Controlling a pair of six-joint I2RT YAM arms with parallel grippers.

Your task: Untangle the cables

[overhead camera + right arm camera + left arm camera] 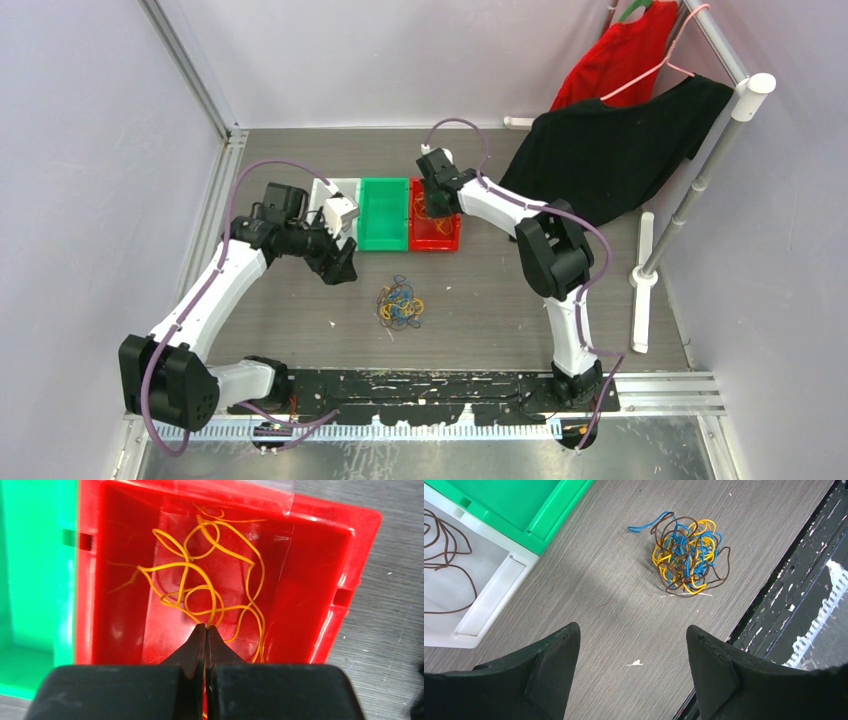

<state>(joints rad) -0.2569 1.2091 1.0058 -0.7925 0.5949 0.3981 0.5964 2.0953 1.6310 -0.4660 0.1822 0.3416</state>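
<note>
- Right gripper (206, 627): jaws pressed together, pinching the orange-yellow cable (200, 570) at their tips. The rest of it lies looped in the red bin (360, 545) just beyond them.
- Risk: if the arm lifts before the jaws part, the strand trails out over the rim.
- Left gripper (632, 630): jaws spread, holding nothing. The tangle (686, 560) of blue, brown and yellow strands lies on the table (599, 595) ahead, toward the right jaw.
- Risk: a bite into the tangle's middle takes several strands, and pulling tightens the knot. The free blue end (644, 527) looks safer.
- 1 brown cable (449, 555) lies in the white bin (499, 587), beyond the left jaw.
</note>
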